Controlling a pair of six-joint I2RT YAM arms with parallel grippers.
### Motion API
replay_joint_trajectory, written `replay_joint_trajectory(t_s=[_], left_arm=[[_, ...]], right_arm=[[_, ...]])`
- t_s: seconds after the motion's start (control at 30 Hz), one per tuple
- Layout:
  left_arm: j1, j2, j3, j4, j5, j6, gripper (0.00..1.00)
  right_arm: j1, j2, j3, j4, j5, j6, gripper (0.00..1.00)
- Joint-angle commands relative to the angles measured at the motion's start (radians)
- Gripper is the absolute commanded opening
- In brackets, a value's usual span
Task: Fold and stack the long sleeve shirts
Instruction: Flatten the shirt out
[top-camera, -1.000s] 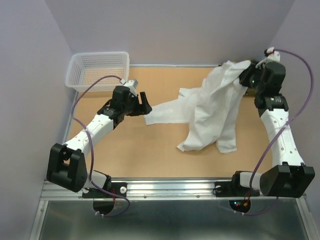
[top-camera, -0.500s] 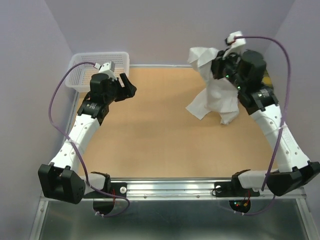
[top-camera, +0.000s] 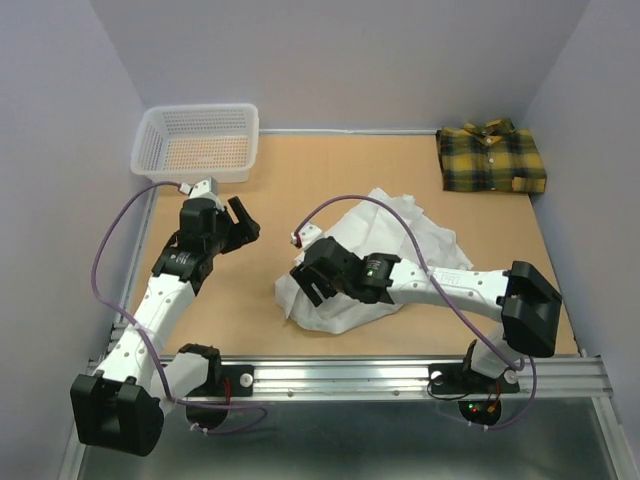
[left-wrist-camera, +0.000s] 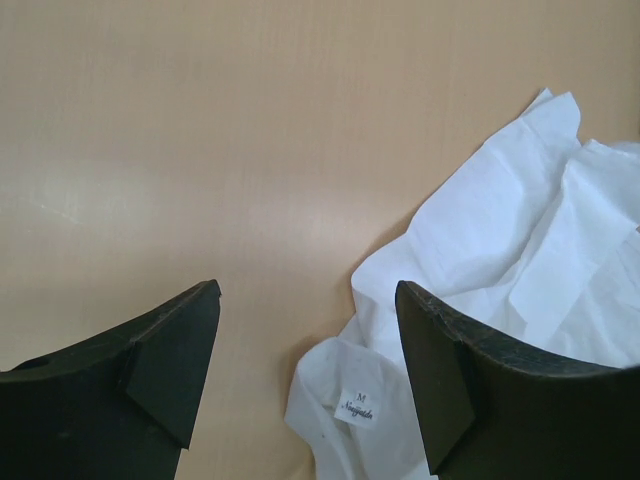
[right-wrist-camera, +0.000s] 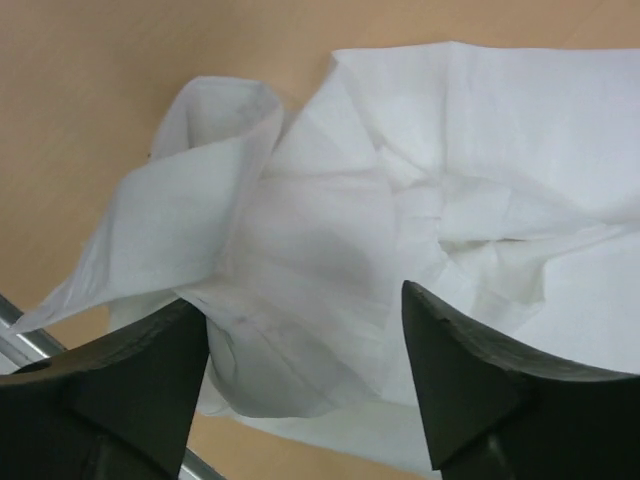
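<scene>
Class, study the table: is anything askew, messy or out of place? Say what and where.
The white shirt lies in a crumpled, unfolded heap at the near middle of the table, under the open right gripper. The plaid shirt, neatly folded in the far right corner, looks fine.

Tan desk (top-camera: 330, 180), matte and smooth, under soft, even light. Boxed in on three sides by plain pale lilac walls: far wall (top-camera: 330, 60), left wall (top-camera: 60, 110) and right wall (top-camera: 600, 90), meeting at the two far corners. Thin light strip (top-camera: 350, 130) along the desk's far edge. At the near edge, a silver metal rail (top-camera: 350, 372) running left to right. Nearer still, a dull grey metal sheet (top-camera: 330, 440) with faint reflections.
</scene>
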Motion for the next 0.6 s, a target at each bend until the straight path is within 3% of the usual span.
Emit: replay_joint_trajectory(t_s=[0.0, 0.07, 0.2, 0.37, 0.57], left_arm=[[0.003, -0.06, -0.062, 0.028, 0.022, -0.074, 0.82], [0.003, -0.05, -0.099, 0.039, 0.072, -0.094, 0.82], [-0.003, -0.005, -0.152, 0.074, 0.157, -0.113, 0.82], [-0.033, 0.085, -0.186, 0.133, 0.229, -0.123, 0.82], [-0.081, 0.116, -0.16, 0.168, 0.217, -0.142, 0.82]], right_arm=[[-0.015, -0.037, 0.108, 0.017, 0.177, -0.007, 0.83], [-0.058, -0.036, 0.159, -0.031, 0.205, -0.031, 0.88], [-0.179, -0.05, 0.193, -0.088, 0.227, 0.002, 0.87], [-0.384, -0.09, 0.173, -0.1, 0.115, 0.085, 0.86], [-0.441, -0.122, 0.162, -0.098, -0.019, 0.025, 0.87]])
